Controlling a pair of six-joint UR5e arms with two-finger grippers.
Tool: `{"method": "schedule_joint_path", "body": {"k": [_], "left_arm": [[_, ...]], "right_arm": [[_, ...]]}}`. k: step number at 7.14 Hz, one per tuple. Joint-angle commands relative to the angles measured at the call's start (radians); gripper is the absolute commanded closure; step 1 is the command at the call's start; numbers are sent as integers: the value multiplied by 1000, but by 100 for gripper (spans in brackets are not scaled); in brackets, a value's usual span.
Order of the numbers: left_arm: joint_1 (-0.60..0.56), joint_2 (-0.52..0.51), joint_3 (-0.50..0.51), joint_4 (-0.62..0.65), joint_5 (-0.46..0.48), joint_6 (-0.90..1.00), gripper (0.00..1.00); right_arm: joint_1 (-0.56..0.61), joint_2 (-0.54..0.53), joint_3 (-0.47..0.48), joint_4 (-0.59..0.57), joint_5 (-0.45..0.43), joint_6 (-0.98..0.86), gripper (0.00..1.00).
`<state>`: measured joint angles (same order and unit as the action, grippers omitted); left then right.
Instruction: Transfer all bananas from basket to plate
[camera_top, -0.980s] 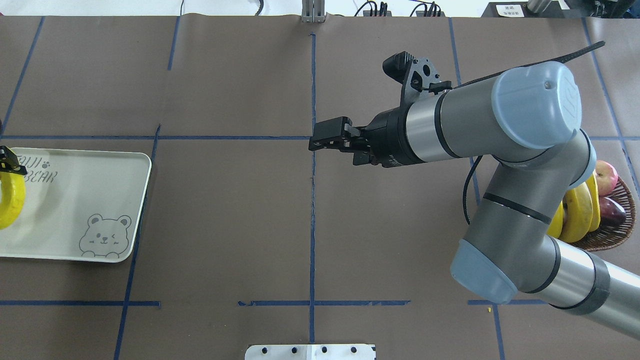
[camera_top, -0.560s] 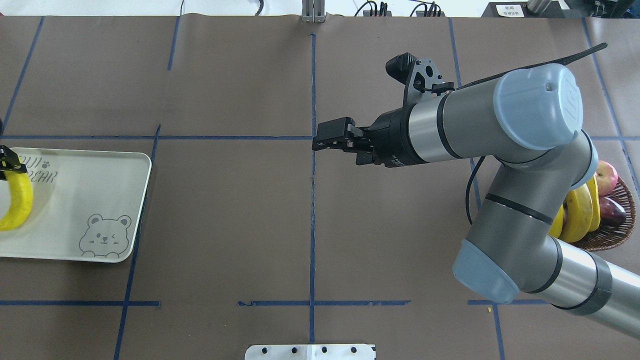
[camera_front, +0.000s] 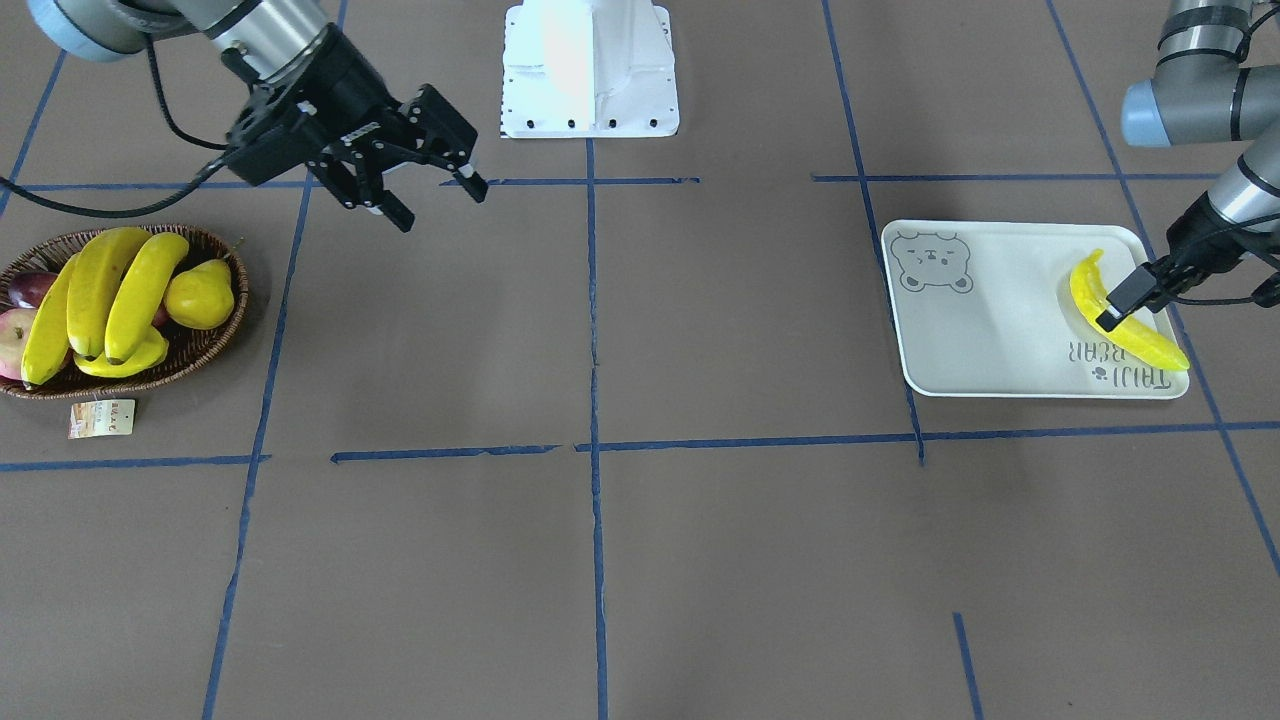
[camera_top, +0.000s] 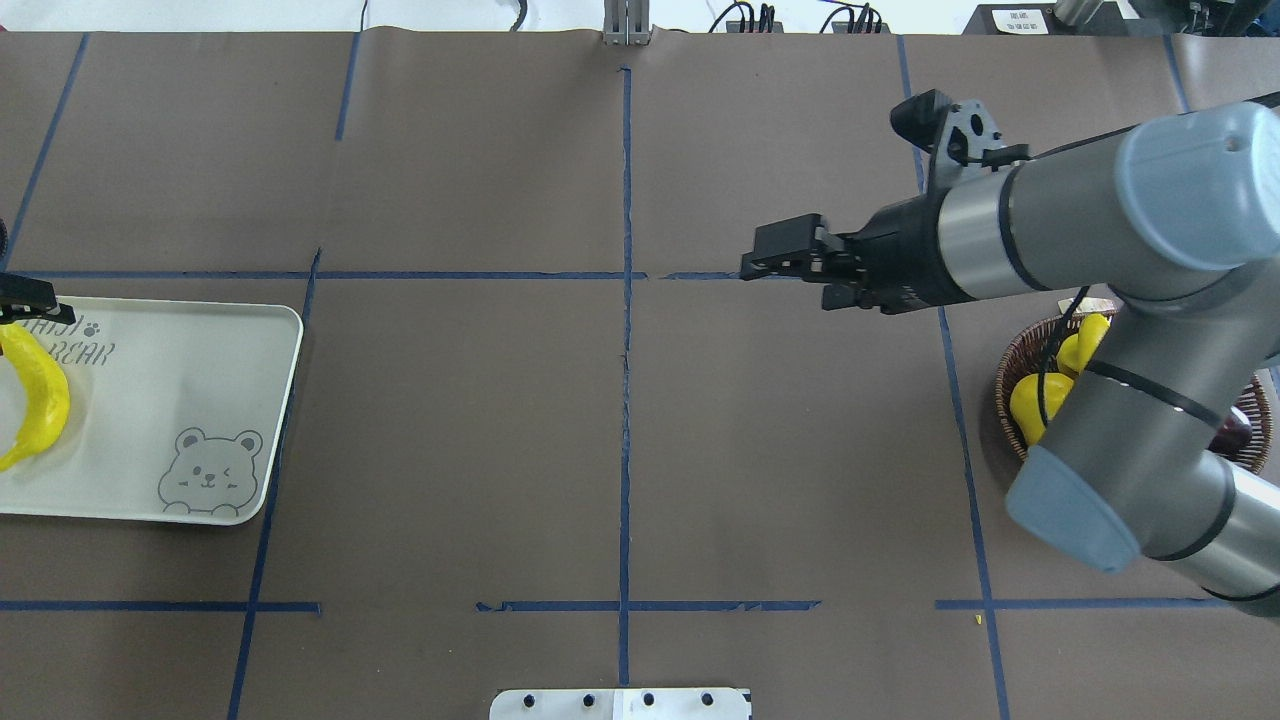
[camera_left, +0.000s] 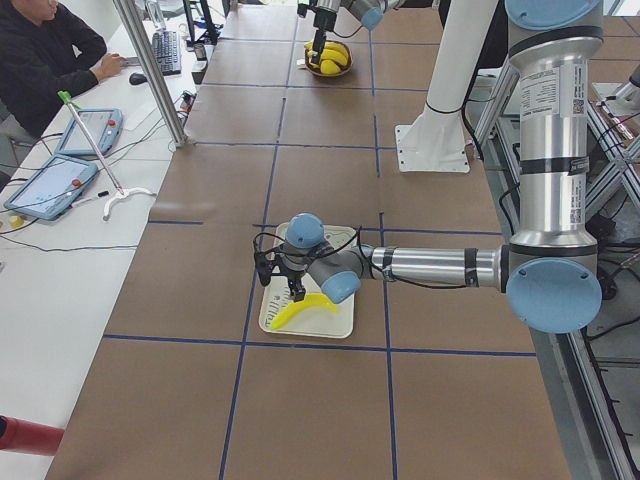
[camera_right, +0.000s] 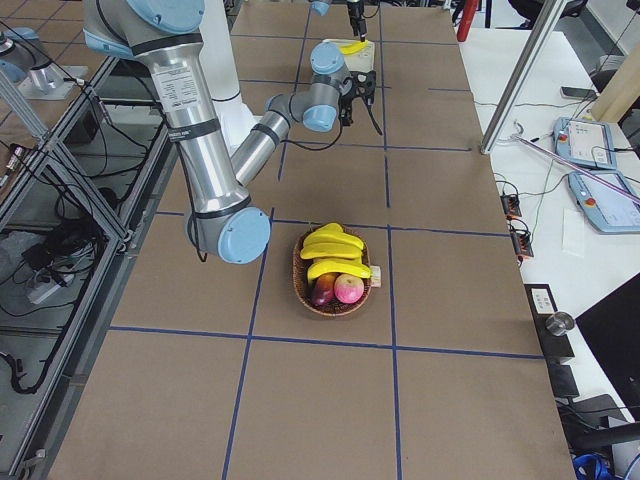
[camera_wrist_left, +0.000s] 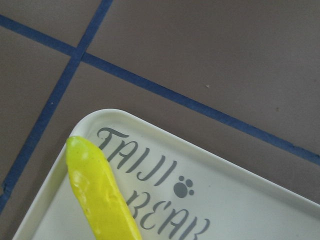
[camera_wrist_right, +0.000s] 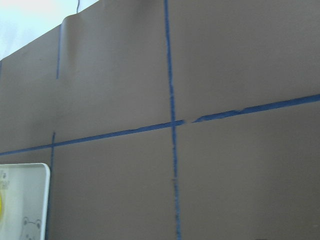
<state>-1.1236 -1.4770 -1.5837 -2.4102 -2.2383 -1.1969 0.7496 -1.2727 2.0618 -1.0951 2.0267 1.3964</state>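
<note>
One banana (camera_front: 1150, 345) lies flat on the white plate (camera_front: 990, 320) beside its lettering, seen also in the overhead view as banana (camera_top: 45, 395) on plate (camera_top: 170, 380). My left gripper (camera_front: 1125, 300) hovers just over that banana, open, one finger crossing in front of it. Four bananas (camera_front: 100, 285) rest in the wicker basket (camera_front: 205, 348) at the table's other end. My right gripper (camera_front: 443, 207) hangs open and empty above the bare mat, between the table's centre and the basket. In the overhead view the right arm hides most of the basket (camera_top: 1005, 385).
The basket also holds a yellow pear (camera_front: 200, 295), a red apple (camera_front: 12, 345) and a dark fruit (camera_front: 30, 288); a paper tag (camera_front: 100, 418) lies beside it. The white robot base (camera_front: 590, 70) stands at the table's edge. A person (camera_left: 45, 55) sits at a side desk.
The left gripper lowered the banana onto the plate, let go and drew back slightly. The right arm swung its open gripper away from the centre line, toward the basket side.
</note>
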Motion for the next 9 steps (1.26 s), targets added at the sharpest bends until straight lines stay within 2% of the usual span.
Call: {"method": "schedule_joint_path", "body": {"k": [1, 5, 6, 7, 9], "left_arm": [[-54, -6, -44, 3, -78, -3, 0], [-45, -35, -68, 5, -72, -18, 0], [-39, -42, -73, 3, -73, -48, 0], [-18, -55, -79, 3, -67, -81, 0], [-13, -55, -79, 3, -66, -84, 0]], "right_arm": [[95, -219, 70, 3, 75, -176, 1], [157, -497, 102, 36, 92, -464, 1], [189, -573, 83, 120, 128, -543, 1], [227, -588, 45, 157, 162, -560, 1], [237, -590, -9, 158, 164, -600, 1]]}}
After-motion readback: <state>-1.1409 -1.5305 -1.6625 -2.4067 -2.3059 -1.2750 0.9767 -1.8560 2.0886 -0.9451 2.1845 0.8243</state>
